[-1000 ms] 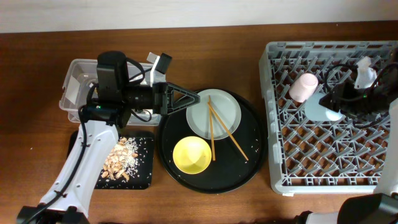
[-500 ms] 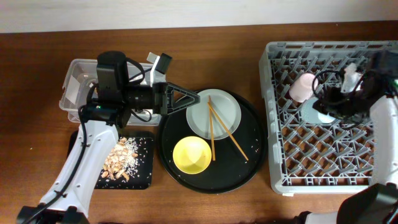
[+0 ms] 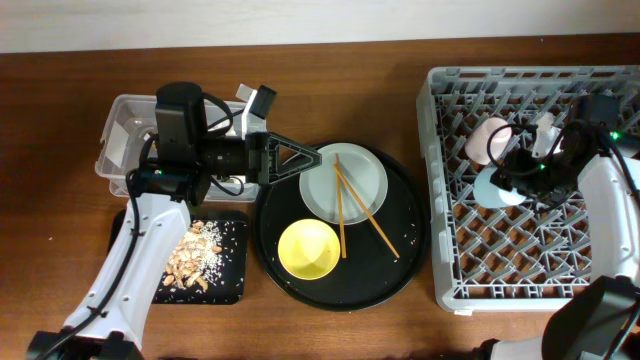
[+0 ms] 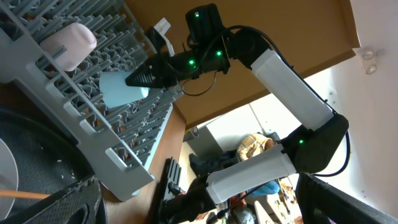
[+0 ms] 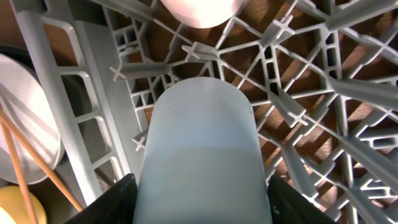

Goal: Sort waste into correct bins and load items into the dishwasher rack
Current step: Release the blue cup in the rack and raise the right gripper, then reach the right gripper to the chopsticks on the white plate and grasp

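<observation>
Brown wooden tabletop (image 3: 60,120), pale wall (image 3: 300,20) behind.
Left pincer (image 3: 305,160) wide apart, empty; right pincer (image 3: 505,172) straddles blue cup (image 5: 202,155) in grey rack (image 3: 520,260), grip unclear.

My right gripper (image 3: 518,172) has moved toward the small pink cup (image 3: 488,140). A second ago it hung well away from that cup, out toward my own arm's side. Half a second ago it was nearer, and now it sits close by, a little to the side of the pink cup that faces my base. The small blue cup (image 3: 492,186) has come along between my fingers (image 5: 115,202). It was higher up and now lies just beside the pink cup. My white forearm (image 3: 608,215) has swung in closer to the pink cup too. Whether my grip has loosened I cannot tell.
</observation>
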Available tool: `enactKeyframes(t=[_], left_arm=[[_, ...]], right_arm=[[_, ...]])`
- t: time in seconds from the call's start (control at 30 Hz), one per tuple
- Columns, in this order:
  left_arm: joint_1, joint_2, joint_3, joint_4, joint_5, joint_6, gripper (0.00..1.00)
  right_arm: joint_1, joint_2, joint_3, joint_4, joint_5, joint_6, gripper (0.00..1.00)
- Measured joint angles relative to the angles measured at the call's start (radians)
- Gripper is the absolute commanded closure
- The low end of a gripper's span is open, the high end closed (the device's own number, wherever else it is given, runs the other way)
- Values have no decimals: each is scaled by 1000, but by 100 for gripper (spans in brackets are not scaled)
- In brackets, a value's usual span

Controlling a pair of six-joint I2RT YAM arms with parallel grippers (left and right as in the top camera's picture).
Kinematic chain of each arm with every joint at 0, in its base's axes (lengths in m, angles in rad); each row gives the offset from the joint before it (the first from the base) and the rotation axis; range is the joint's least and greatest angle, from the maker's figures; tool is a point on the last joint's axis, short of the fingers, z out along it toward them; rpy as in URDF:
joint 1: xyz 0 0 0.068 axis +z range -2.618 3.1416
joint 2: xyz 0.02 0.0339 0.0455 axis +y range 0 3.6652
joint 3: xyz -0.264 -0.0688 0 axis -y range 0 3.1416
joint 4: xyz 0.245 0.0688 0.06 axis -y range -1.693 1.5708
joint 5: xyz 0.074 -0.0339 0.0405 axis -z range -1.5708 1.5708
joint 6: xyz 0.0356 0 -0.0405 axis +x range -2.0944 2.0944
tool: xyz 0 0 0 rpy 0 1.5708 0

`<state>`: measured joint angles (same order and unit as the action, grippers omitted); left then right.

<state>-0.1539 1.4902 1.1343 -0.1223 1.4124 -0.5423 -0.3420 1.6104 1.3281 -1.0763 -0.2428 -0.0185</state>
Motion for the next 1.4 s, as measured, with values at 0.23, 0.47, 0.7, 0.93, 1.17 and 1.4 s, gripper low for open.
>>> enactKeyframes(t=[0.23,0.47,0.7,0.93,1.17,1.4], left_arm=[[0,0,0,0,0,0,1],[0,0,0,0,0,0,1],[0,0,0,0,0,0,1],[0,0,0,0,0,0,1],[0,0,0,0,0,0,1],[0,0,0,0,-3,0,1]], right_arm=[[0,0,0,-1,3,19,34],[0,0,0,-1,3,21,34],[1,0,0,-3,-22,39,34],[81,0,2,-122,-386,-156,34],[309,0,2,-118,-516,-260,35],[534,0,-8,43,-322,-189,35]])
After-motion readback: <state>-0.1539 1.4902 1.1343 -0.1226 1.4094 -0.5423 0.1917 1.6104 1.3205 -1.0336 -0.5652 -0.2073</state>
